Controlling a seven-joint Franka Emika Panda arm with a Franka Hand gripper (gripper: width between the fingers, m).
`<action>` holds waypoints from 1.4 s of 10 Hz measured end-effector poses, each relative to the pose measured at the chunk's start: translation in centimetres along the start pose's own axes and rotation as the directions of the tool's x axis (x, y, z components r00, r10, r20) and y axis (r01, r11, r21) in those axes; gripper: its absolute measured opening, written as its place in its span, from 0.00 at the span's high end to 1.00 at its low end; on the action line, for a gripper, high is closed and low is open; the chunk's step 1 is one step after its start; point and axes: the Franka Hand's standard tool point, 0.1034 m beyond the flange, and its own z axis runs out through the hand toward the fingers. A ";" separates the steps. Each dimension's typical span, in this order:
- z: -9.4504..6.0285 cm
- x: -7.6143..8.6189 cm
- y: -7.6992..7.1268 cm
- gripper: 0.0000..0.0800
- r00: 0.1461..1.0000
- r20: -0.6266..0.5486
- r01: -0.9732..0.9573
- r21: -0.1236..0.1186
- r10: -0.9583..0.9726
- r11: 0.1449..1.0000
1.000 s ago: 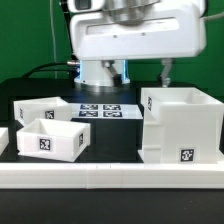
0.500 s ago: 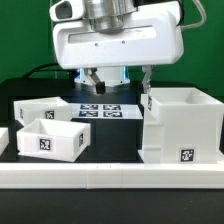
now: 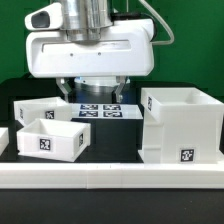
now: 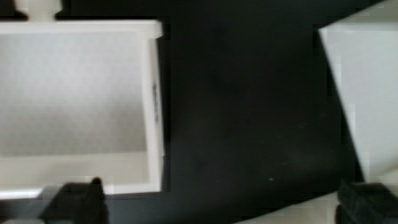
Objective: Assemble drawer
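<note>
The drawer lies in three loose white tagged parts. The large hollow housing (image 3: 182, 128) stands at the exterior view's right. Two small trays are at the left, one in front (image 3: 48, 139) and one behind it (image 3: 38, 108). My gripper (image 3: 92, 93) hangs open and empty above the table between the trays and the housing, its fingers spread wide and touching nothing. In the wrist view my gripper (image 4: 221, 205) is over dark table, with a tray (image 4: 71, 100) beside one fingertip (image 4: 75, 200). Another white part (image 4: 368, 90) lies by the other fingertip; I cannot tell which part.
The marker board (image 3: 98, 109) lies flat on the dark table behind the parts, under my hand. A long white border rail (image 3: 110, 178) runs along the front edge. A black cable trails at the back left.
My arm has moved toward the exterior view's left, from above the housing to above the gap by the trays. The parts have not moved.
</note>
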 end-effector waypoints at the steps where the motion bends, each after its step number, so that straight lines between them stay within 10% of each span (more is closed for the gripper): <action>1: 0.7 0.0 0.5 0.19 0.999 -0.028 0.040 -0.036 -0.041 0.999; 7: 1.3 0.0 1.0 0.19 0.998 -0.027 0.048 -0.042 -0.049 0.998; 11: 3.8 -1.1 4.8 0.19 0.997 -0.034 0.072 -0.068 -0.074 0.995; 14: 4.9 -1.6 3.9 0.19 0.996 -0.025 0.081 -0.073 -0.083 0.994</action>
